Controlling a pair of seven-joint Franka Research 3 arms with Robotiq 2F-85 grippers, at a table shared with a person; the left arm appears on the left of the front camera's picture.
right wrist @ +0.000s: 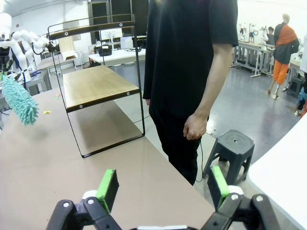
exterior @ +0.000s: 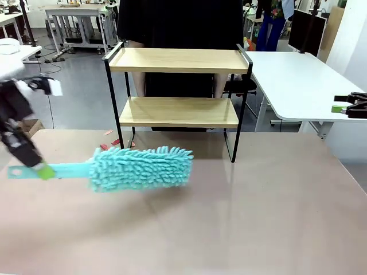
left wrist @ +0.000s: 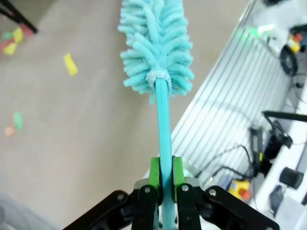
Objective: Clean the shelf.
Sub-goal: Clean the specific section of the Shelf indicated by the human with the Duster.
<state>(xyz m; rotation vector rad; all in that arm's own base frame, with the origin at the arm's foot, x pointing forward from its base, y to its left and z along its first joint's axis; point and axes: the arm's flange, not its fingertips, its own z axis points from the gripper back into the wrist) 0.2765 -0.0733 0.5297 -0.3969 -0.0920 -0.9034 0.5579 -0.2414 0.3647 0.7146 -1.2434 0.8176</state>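
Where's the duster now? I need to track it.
In the front view, the duster hangs left of centre above the table, before the shelf, held by the left gripper.

There is one shelf (exterior: 179, 86) with two wooden boards. I count one turquoise duster (exterior: 140, 167), two grippers and one black stool (right wrist: 233, 146).

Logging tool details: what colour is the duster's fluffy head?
Turquoise, matching its handle; the duster shows best in the front view.
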